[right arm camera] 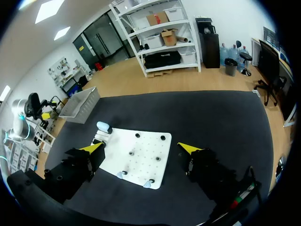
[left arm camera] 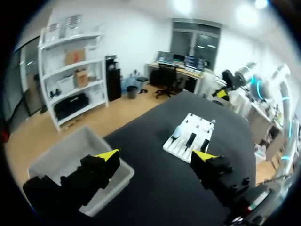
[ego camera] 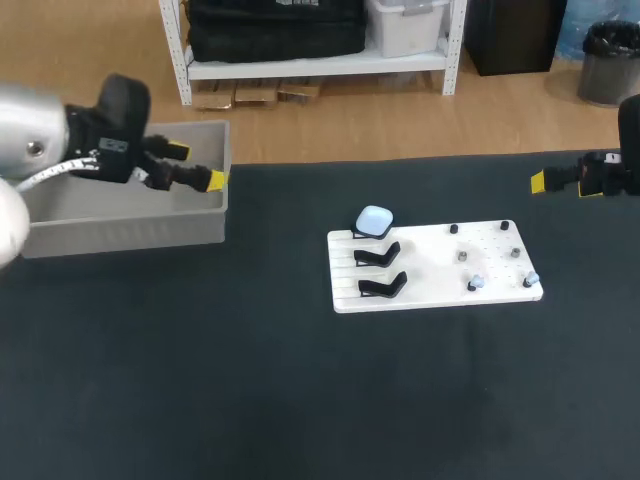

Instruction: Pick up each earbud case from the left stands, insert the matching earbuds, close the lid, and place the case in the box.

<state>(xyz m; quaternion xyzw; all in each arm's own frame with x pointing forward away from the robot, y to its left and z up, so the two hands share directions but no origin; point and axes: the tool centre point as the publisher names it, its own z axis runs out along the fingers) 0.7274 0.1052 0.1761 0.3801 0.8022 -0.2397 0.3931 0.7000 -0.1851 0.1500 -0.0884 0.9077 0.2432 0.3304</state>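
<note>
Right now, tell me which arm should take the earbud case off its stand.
Left, probably. The earbud case sits at the left end of the board, toward the open left end effector; the right end effector would reach across the pegs.

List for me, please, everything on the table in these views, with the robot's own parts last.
black table surface: one, black, under everything.
open grey plastic bin: one, grey, table's far left.
flat white board: one, white, right of the middle.
rounded pale-blue earbud case: one, pale blue, on the board's farthest left stand.
empty black angled stands: two, black, nearer along the board's left side.
small pale-blue earbuds: two, pale blue, board's near right part.
small black knobs: two, black, board's far right part.
small grey pegs: two, grey, between knobs and earbuds.
left arm: one, silver and black, jaws open over the bin.
right arm: one, black, jaws open, table's right edge.
</note>
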